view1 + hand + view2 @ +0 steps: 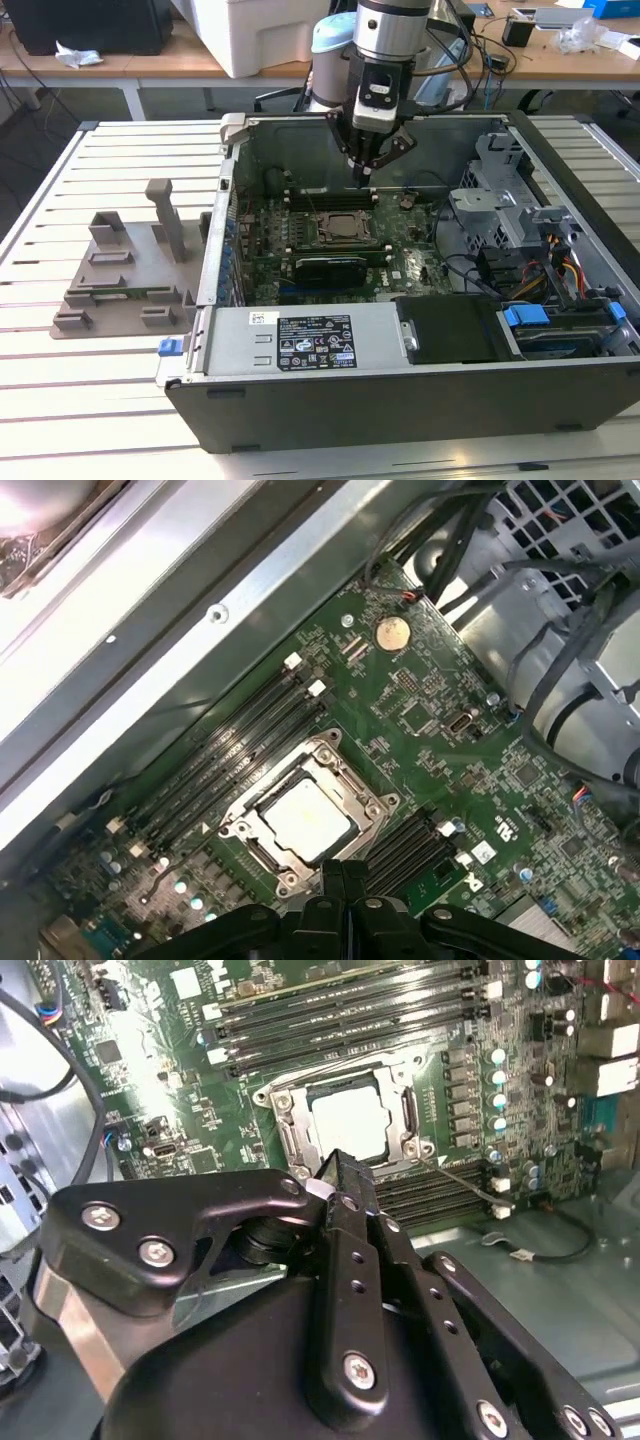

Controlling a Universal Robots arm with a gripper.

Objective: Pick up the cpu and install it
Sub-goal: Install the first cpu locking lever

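Arm point(386, 40) vertical over open case point(400, 405); claw point(362, 179) pinched closed, empty, above cpu point(305, 820) seated in socket point(335, 754).

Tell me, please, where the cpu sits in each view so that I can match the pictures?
Exterior view: the cpu lies in the socket mid-board, below the claw in the picture.
Second wrist view: the cpu in the socket, just beyond the claw.
First wrist view: cpu, same socket, just beyond the claw.
Shared landmark: the black memory slots flanking the socket.
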